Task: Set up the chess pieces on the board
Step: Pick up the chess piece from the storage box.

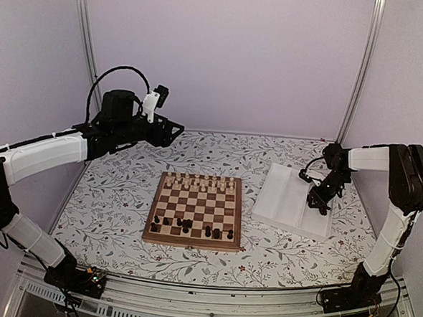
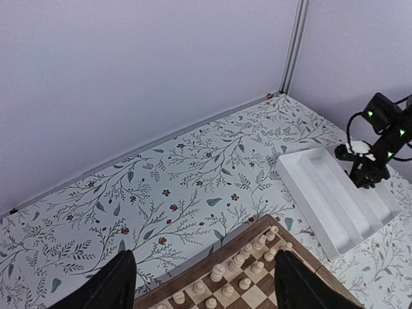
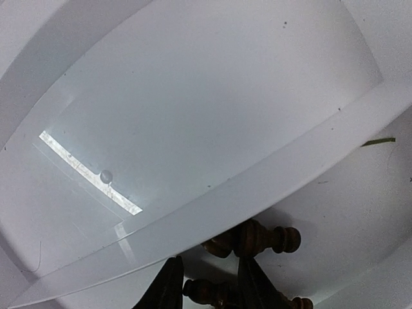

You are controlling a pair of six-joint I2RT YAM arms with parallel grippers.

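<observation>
The right hand (image 3: pixel 211 267) is lowered into the white tray (image 1: pixel 285 195), seemingly to fetch the chess pieces (image 3: pixel 264 239) lying there, its grip not discernible, while the left hand (image 2: pixel 203 283) is held spread and clear above the far edge of the board (image 1: pixel 194 206).

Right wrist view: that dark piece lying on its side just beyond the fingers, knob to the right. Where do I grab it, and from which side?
Grip the dark piece across its narrow waist behind the knob, coming down from above. It lies flat along the right gripper's closing line, close under the white tray's ridge, so likely turn the wrist a quarter first.
</observation>
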